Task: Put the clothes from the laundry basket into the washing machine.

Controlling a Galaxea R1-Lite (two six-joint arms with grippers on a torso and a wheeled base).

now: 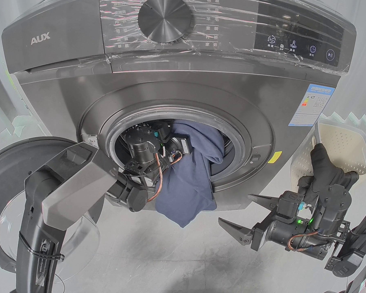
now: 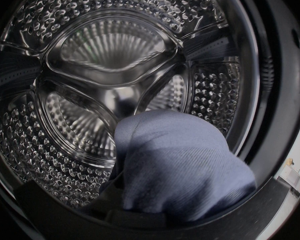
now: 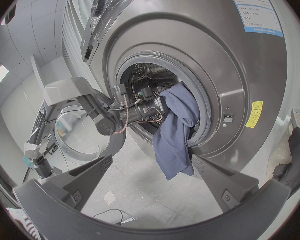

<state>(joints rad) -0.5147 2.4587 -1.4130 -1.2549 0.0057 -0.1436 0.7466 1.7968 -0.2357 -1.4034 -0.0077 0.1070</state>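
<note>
The right gripper (image 1: 236,210) hangs spread wide and empty in front of the washing machine (image 1: 232,102), below its round opening. The left gripper (image 1: 179,145) sits inside that opening against a blue garment (image 1: 187,176); it grips the cloth. The garment lies partly in the steel drum (image 2: 106,50) and drapes out over the rim, its tail hanging between the two grippers. Behind the right gripper, a white laundry basket (image 1: 345,143) holds a dark garment (image 1: 323,163) slung over its edge. The open door (image 1: 12,192) stands beside the left arm. Above, a blue-and-white label (image 1: 315,104), a yellow sticker (image 1: 275,156) and a film-wrapped, lettered panel with a dial (image 1: 165,18) mark the front.
</note>
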